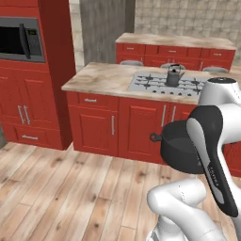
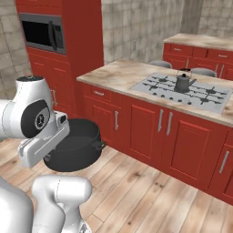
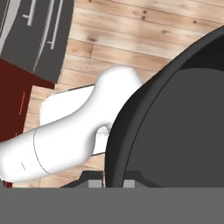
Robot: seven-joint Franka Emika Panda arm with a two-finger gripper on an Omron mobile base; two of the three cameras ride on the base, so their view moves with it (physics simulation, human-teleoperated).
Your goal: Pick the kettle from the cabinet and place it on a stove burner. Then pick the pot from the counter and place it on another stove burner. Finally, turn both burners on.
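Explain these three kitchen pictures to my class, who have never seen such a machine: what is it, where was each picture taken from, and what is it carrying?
The machine is a white robot arm on a driving base, in a computer-drawn kitchen. Two pictures come from cameras on the base, behind the arm to its left and right. The third comes from a camera on the hand, looking along its jaws. On the marbled counter lies a grey cooktop, and a small kettle already stands on one burner. The jaws are shut on the rim of a wide black pot, held in the air above the wooden floor in front of the red cabinets. A microwave sits in the tall red unit.
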